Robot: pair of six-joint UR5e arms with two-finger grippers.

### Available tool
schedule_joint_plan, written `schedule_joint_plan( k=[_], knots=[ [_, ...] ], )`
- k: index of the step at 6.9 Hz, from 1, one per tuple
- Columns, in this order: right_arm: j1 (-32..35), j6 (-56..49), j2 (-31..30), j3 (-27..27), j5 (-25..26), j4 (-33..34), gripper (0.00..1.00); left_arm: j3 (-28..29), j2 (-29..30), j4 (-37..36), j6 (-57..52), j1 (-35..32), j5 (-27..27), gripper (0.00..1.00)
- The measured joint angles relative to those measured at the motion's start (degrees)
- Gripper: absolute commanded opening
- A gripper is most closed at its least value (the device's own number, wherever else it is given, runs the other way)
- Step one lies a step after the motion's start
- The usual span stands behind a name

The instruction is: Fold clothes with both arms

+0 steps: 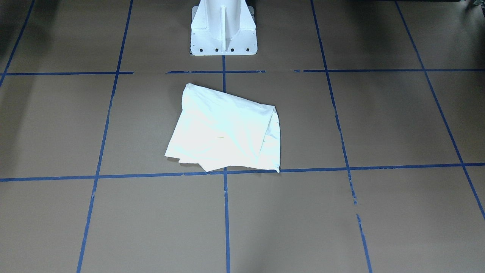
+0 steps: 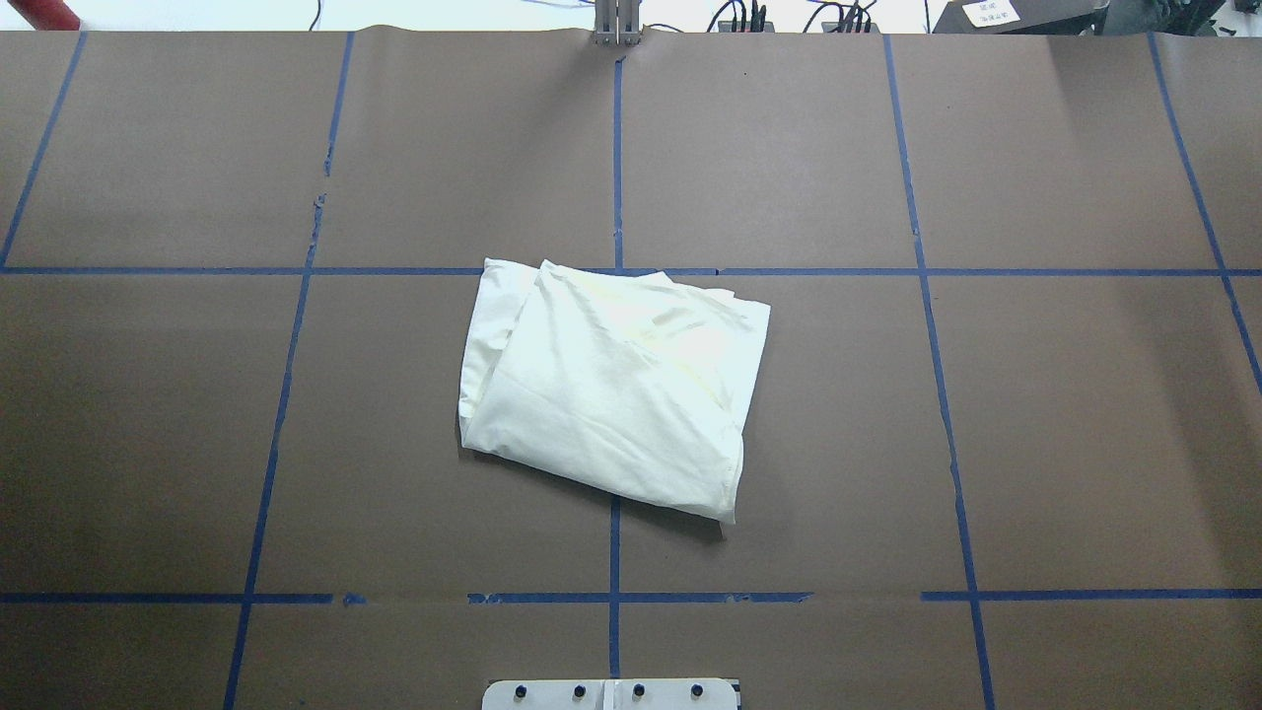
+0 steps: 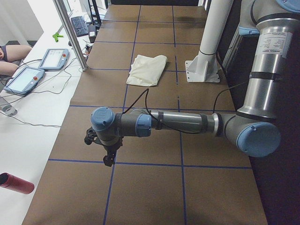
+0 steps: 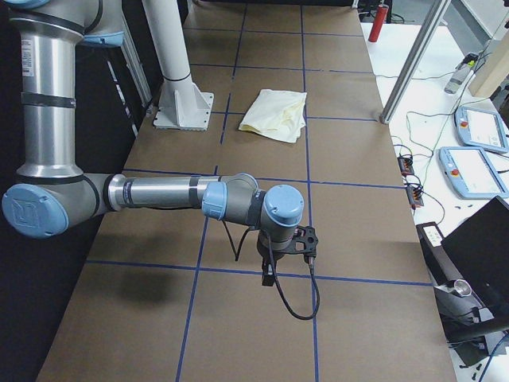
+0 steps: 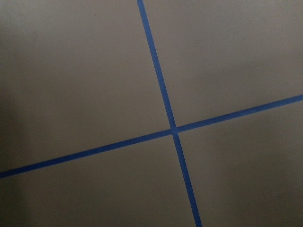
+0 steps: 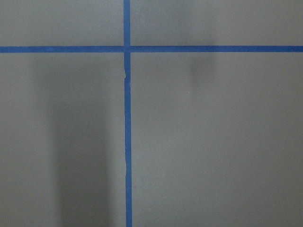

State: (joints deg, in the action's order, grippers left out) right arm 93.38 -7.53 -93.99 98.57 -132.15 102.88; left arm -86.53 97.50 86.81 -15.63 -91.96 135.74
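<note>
Brown gridded worktop (image 2: 838,444), your white cloth (image 2: 611,385) folded mid-grid, left claw (image 3: 108,159) and right claw (image 4: 268,276) well apart from it, can't tell either's opening

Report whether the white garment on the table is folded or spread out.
Folded, though loosely: the white garment lies in a compact bundle with overlapping layers and a doubled edge, wrinkled, on the brown table.

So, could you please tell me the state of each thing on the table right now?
White garment: loosely folded, lying on the table, untouched.
Left arm: stretched out low, apart from the garment.
Left gripper: pointing down; open or shut unclear.
Right arm: stretched out low, apart from the garment.
Right gripper: pointing down; open or shut unclear.
</note>
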Motion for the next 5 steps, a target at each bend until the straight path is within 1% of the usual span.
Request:
schedule_joint_plan(
  k=[4,5],
  knots=[
    [-3.11,3.4,2.29,-0.73,0.66,-3.24,1.0,-0.8,-0.87,0.24,0.05,-0.06,0.0,1.0],
    [-3.35,3.7,2.37,-0.81,0.64,-3.63,1.0,-0.88,-1.47,0.58,-0.04,-0.02,-0.9,1.0]
  ],
)
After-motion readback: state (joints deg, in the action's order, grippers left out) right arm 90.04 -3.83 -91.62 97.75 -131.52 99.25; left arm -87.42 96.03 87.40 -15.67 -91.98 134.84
